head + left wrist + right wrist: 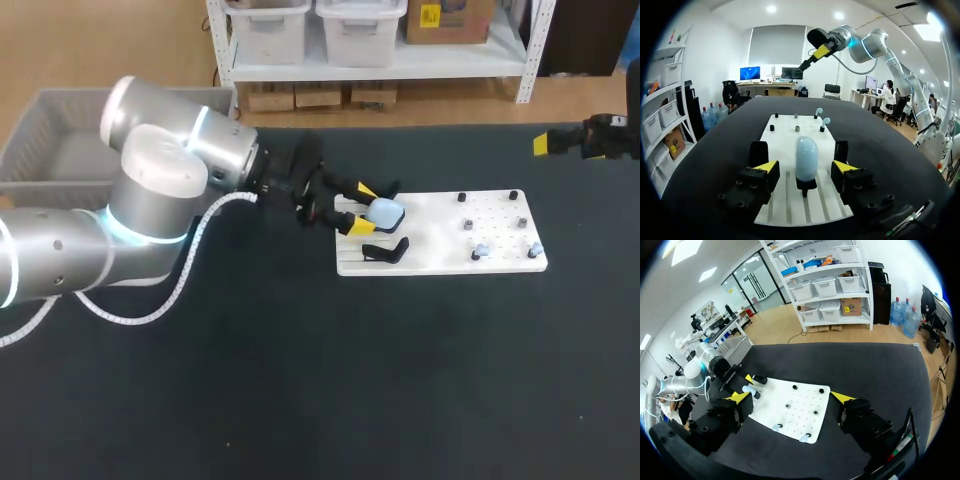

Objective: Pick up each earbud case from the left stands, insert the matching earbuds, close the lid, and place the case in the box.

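One black table (300, 400) carries everything; its surface is matte, dark and plain. Two silver arms reach over it. The left arm (150, 200) comes in from the left edge and lies across the far left part of the table, with the left gripper (805, 167) at the left end of the board. The right arm (610, 135) shows only at the far right corner. There the right gripper (791, 397) hangs above the table, its fingers spread wide with nothing between them.

One grey box (30, 150), open at the top, sits at the table's far left corner and is partly hidden by the left arm.

One white board (440, 232) lies flat to the right of the table's middle, nearer the far edge. It is slatted at its left end and drilled with rows of small holes at its right.

Two black stands (385, 250) sit on the slatted end. The one at the board's near left corner is bare. The one behind it holds the single earbud case (806, 157), pale blue and rounded, standing upright.

The left gripper's fingers are spread, one on each side of the case, with a gap showing on both sides.

Four small dark pegs (468, 225) stand bare on the drilled half. Two pale blue earbuds (481, 250) sit along the board's near edge toward its right corner, each raised on a small dark post.
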